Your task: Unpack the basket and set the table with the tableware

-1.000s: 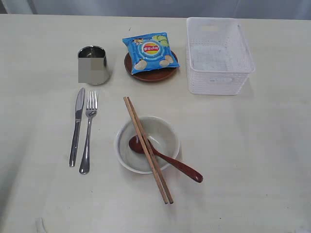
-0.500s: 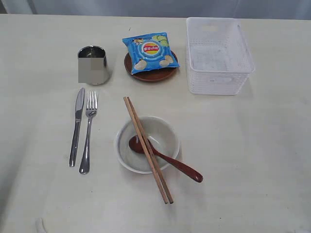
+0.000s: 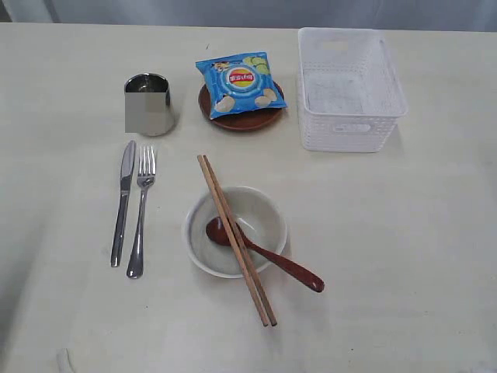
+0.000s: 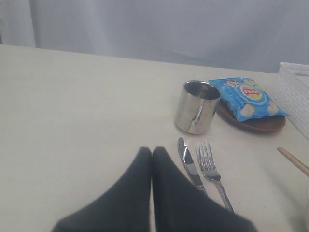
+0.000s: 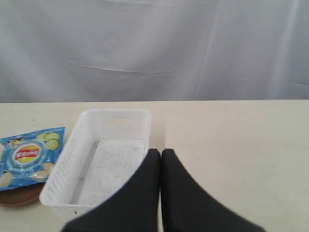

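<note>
Seven pieces of tableware lie out on the pale table (image 3: 404, 249), all outside the white perforated basket (image 3: 349, 138). The basket stands upright at the upper right of the exterior view, its bare floor showing. A steel cup (image 3: 149, 103) stands at the upper left. Between it and the basket, a dark brown plate (image 3: 247, 121) carries a blue chip bag (image 3: 239, 82).

Lower down, a steel knife (image 3: 122, 203) and fork (image 3: 140, 217) lie side by side without touching, the knife on the outer side. To their right sits a pale round bowl (image 3: 264, 221). A reddish-brown spoon (image 3: 268, 256) rests with its head inside the bowl and its handle out over the rim. A pair of wooden chopsticks (image 3: 222, 203) lies across both bowl and spoon.

The left gripper (image 4: 151, 151) has its fingers pressed together on nothing, well away from the knife. The right gripper (image 5: 160, 152) is also closed and holds nothing, well away from the basket.
</note>
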You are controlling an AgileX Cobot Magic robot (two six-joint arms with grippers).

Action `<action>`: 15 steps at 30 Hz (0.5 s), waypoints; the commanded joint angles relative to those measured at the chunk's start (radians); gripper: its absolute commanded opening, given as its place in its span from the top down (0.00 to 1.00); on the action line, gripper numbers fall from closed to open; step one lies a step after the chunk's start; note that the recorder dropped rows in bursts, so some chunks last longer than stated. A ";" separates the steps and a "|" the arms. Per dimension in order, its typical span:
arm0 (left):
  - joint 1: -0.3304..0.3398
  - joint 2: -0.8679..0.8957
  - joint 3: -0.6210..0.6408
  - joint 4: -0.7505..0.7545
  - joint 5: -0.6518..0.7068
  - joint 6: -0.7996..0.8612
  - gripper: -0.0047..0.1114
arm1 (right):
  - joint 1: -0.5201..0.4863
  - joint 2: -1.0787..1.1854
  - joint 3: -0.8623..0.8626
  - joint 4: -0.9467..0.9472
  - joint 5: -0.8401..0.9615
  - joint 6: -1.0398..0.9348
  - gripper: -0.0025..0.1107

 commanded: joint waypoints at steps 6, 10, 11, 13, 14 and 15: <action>0.001 -0.004 0.003 -0.003 -0.011 0.001 0.96 | -0.047 -0.565 0.337 -0.008 -0.017 0.012 0.97; 0.001 -0.004 0.003 -0.003 -0.011 0.001 0.96 | -0.047 -0.698 0.353 -0.008 -0.001 0.012 0.97; 0.001 -0.004 0.003 -0.003 -0.011 0.001 0.96 | -0.047 -0.722 0.353 0.001 0.005 0.012 0.97; 0.001 -0.004 0.003 -0.003 -0.011 0.001 0.96 | -0.047 -0.745 0.353 0.007 0.015 0.016 0.97; 0.001 -0.004 0.003 -0.003 -0.011 0.001 0.96 | -0.047 -0.745 0.353 0.014 0.016 0.016 0.97; 0.001 -0.004 0.003 -0.003 -0.011 0.001 0.96 | -0.047 -0.745 0.353 0.026 0.016 0.016 0.97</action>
